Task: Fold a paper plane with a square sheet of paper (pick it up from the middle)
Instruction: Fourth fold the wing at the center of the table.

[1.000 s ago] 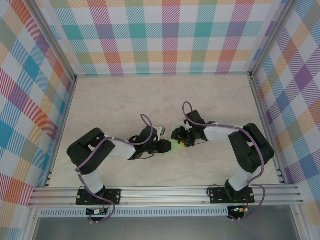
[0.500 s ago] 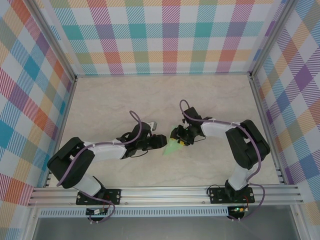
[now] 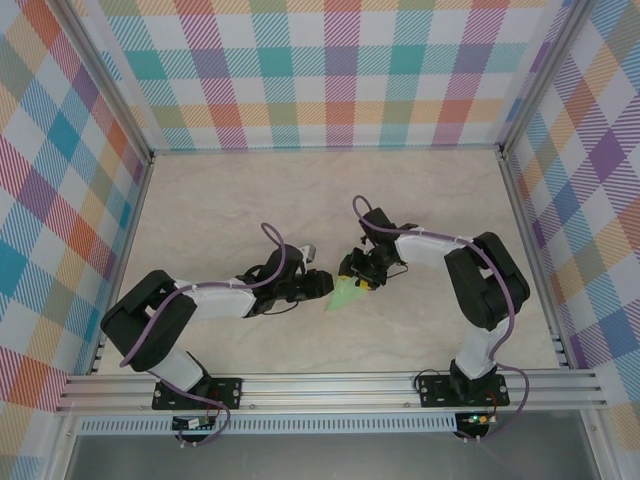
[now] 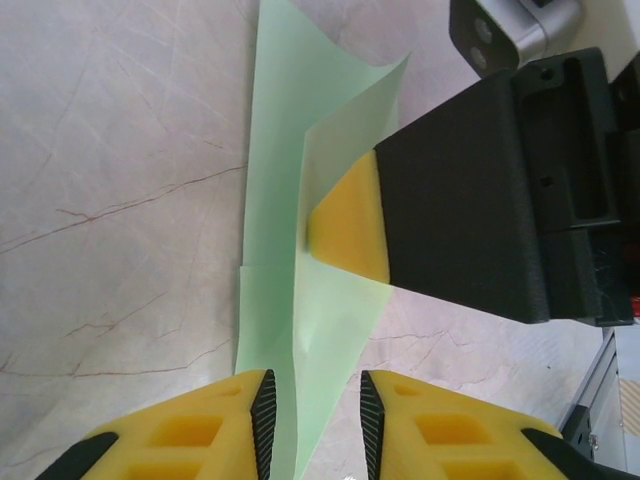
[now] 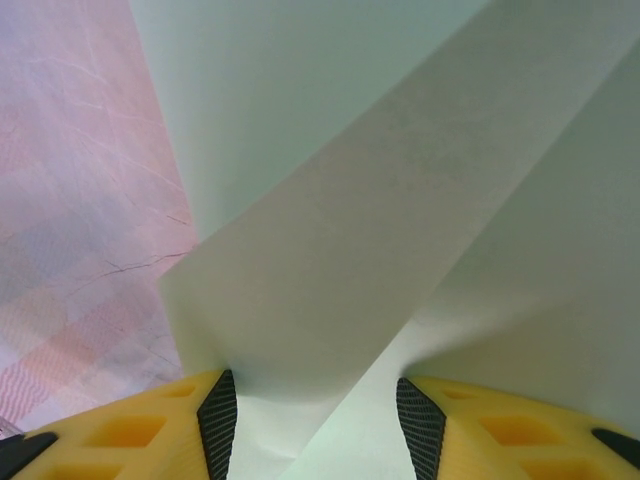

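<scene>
The pale green sheet of paper (image 3: 343,297) lies mid-table, folded into a narrow pointed plane shape, tip toward the near left. In the left wrist view the folded paper (image 4: 275,200) runs down between the jaws of my left gripper (image 4: 315,425). Those jaws stand a little apart, and the strip does not touch the right-hand pad. My left gripper (image 3: 322,285) sits at the paper's left end. My right gripper (image 3: 357,275) is over its far end, one yellow fingertip (image 4: 352,225) pressing on a raised flap. In the right wrist view, paper (image 5: 400,200) spreads between my right gripper's (image 5: 310,425) wide-apart jaws.
The marble-patterned tabletop (image 3: 250,200) is walled by plaid panels on three sides, with an aluminium rail (image 3: 330,385) along the near edge. The two grippers are close together at the paper, and the right wrist camera housing (image 4: 515,30) shows just beyond the left fingers.
Over the second the left gripper rose a little, and more of the pointed end came into view below the grippers. The right gripper turned slightly. In the last half second little moved.
</scene>
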Robot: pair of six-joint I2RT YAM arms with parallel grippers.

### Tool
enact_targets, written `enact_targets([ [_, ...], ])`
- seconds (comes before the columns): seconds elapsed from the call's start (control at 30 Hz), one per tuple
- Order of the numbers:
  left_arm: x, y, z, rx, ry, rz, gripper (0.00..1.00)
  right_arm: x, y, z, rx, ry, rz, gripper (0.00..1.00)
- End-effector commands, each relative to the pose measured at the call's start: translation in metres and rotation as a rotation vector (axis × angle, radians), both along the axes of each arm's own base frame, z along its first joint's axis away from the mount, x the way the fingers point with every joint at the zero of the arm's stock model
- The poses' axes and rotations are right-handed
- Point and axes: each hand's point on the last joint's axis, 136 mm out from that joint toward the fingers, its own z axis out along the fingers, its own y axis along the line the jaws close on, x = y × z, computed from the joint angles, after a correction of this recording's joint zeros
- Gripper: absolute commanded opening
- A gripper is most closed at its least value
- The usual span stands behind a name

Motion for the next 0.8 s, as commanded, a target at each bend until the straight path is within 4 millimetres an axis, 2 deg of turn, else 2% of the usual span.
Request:
enact_targets([
  [0.0, 0.006, -0.005, 0.009, -0.029, -0.027, -0.018, 0.28, -0.031, -0.038, -0.053, -0.217, 0.123, 0.031, 0.51],
  [0.23, 0.009, -0.012, 0.002, -0.04, -0.002, -0.024, 0.21, -0.036, -0.043, -0.061, -0.26, 0.17, 0.051, 0.47],
  [0.57, 0.014, -0.018, 0.004, -0.069, -0.007, -0.037, 0.18, -0.035, -0.048, -0.07, -0.337, 0.211, 0.07, 0.46],
  [0.77, 0.014, -0.028, 0.004, -0.1, 0.004, -0.078, 0.18, -0.034, -0.046, -0.074, -0.36, 0.221, 0.082, 0.49],
])
